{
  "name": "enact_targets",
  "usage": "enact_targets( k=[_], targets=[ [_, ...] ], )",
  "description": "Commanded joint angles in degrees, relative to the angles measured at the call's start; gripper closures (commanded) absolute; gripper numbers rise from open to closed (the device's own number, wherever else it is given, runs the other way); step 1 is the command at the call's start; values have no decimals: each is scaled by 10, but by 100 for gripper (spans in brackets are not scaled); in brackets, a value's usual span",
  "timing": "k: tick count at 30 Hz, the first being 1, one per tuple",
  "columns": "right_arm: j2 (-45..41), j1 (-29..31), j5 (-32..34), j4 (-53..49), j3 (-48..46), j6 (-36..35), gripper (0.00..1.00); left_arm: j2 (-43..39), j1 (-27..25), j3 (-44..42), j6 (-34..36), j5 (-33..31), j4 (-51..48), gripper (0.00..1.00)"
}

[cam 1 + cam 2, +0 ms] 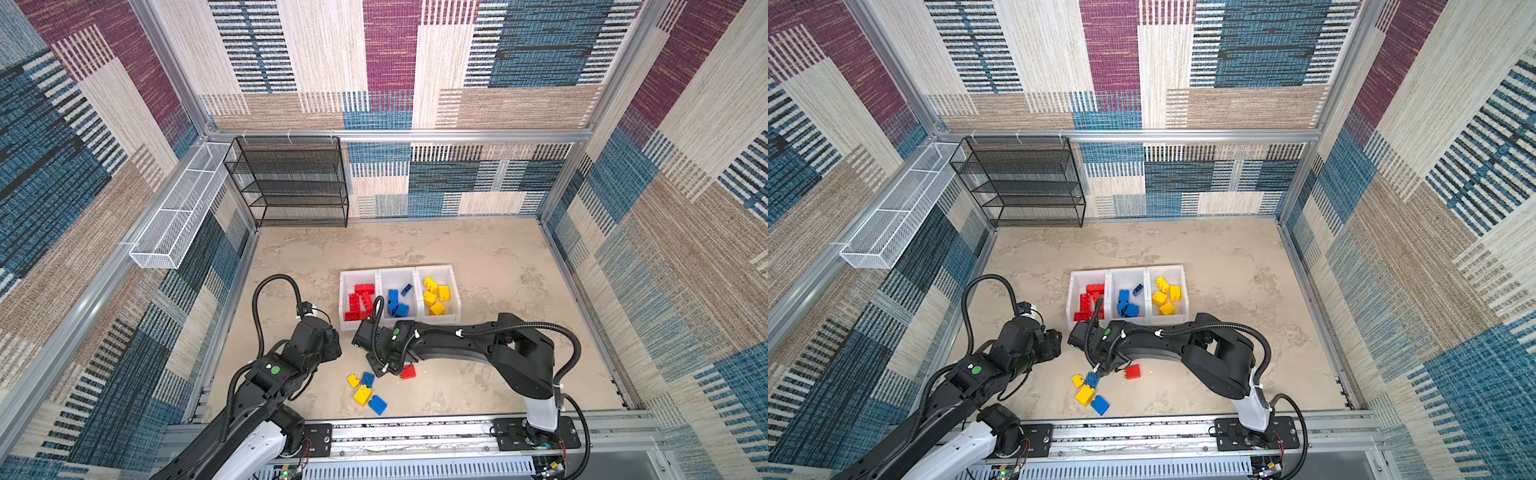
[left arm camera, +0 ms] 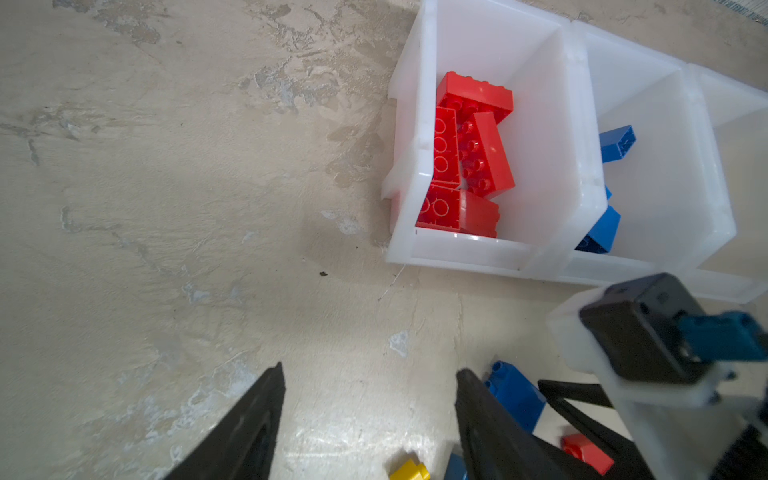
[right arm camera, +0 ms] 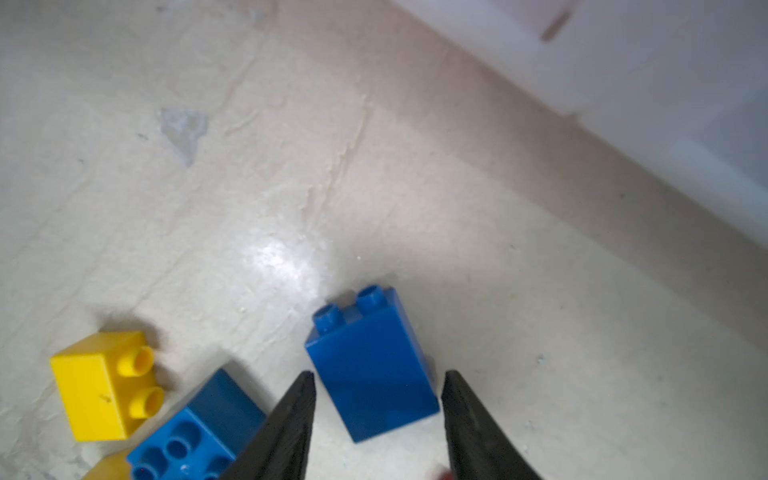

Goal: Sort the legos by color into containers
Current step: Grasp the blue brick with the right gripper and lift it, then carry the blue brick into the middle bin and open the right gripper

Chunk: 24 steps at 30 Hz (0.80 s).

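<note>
A blue brick [image 3: 368, 361] lies on its side on the worktop [image 3: 291, 187], just near of the bins, between the fingers of the right pincer [image 3: 378, 373]. The fingers stand narrowly apart, one close against each long side. I cannot tell whether they press it. In both top views that arm's wrist hides this brick.

Five more bricks lie loose round it. Two yellow bricks [image 1: 362, 395] and two other blue bricks [image 1: 377, 404] cluster just left and nearer, and one red brick [image 1: 408, 372] lies just right.

Farther back, three white bins [image 1: 397, 271] are joined in a row. The left one holds about four reds [image 1: 364, 288], piled so the count is unsure. The middle one holds about four blues [image 1: 392, 297], and the right one four yellows [image 1: 437, 308].

The left pincer [image 2: 370, 367] hovers wide open and empty over bare worktop, just left of the right pincer and near of the left bin.
</note>
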Motion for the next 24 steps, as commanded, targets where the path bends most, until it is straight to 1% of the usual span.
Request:
enact_targets(
  k=[1, 4, 7, 14, 19, 24],
  targets=[
    [5, -2, -12, 28, 3, -7, 55, -2, 0, -1, -13, -3, -3, 32],
    [1, -4, -15, 31, -2, -7, 61, -1, 1, -4, -16, 1, 2, 31],
    [-16, -12, -15, 36, -11, -8, 64, -1, 2, -5, -16, 1, 5, 31],
    [-79, -56, 0, 29, -12, -31, 65, -1, 4, -4, -14, 3, 6, 31],
    [-116, -116, 19, 22, -14, -59, 65, 2, 4, -4, -14, 9, 12, 31],
    [-116, -186, 24, 38, -11, -83, 65, 11, 4, -2, -14, 20, 19, 31]
  ],
)
